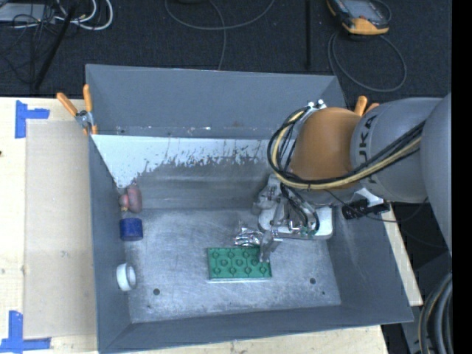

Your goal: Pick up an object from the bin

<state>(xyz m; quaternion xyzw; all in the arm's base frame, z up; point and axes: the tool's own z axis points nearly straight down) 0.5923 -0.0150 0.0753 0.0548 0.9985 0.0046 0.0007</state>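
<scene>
Along the left wall of the grey bin (192, 216) I see three small things, well apart from my gripper: a pinkish lump (131, 196) toward the back, a blue cylinder (131, 229) just in front of it, and a white cap-like piece (126, 276) near the front left corner. Mid-floor, toward the front edge, a flat green studded plate (234, 264) lies. My gripper (264, 246) hangs low at the plate's back right corner. I cannot tell whether it is released or clenched, or whether it touches the plate. My arm (402, 150), with its orange cover (324, 147), crosses the right rim.
</scene>
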